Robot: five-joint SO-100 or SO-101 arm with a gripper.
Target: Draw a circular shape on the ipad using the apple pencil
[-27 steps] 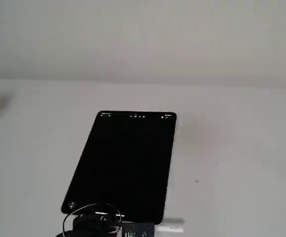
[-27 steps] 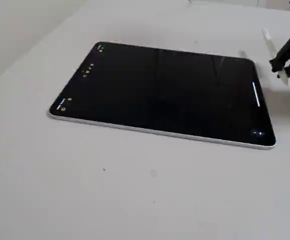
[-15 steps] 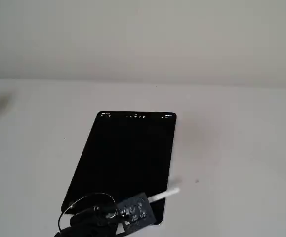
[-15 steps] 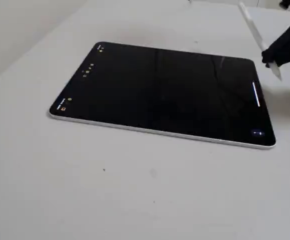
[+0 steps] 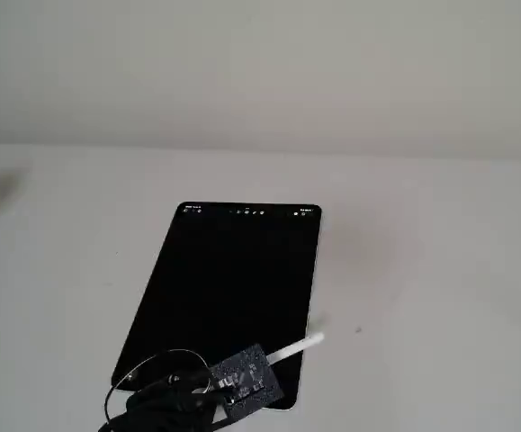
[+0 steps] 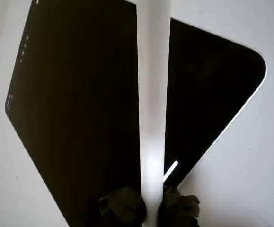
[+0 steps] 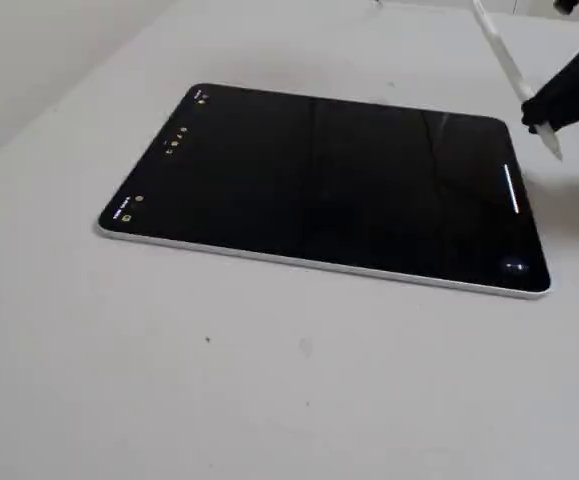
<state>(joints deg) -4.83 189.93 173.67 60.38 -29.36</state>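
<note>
Jaws are clamped tight on the apple pencil (image 6: pixel 153 94), so the gripper (image 6: pixel 148 208) is gripping its lower end at 6 o'clock in the wrist view. The stick tilts, and its tip looks just off the ipad (image 7: pixel 329 180), I think. The black arm (image 7: pixel 577 85) leans in from 2 o'clock, over the table (image 7: pixel 219 380).

arm: seen low at the bottom edge in a fixed view, a black cable looped beside it | gripper (image 7: pixel 547 128): fingers closed on the apple pencil (image 7: pixel 510 68), held tilted, tip lowest | wrist view: pencil clamped between the dark fingertips (image 6: pixel 122 208)
</note>
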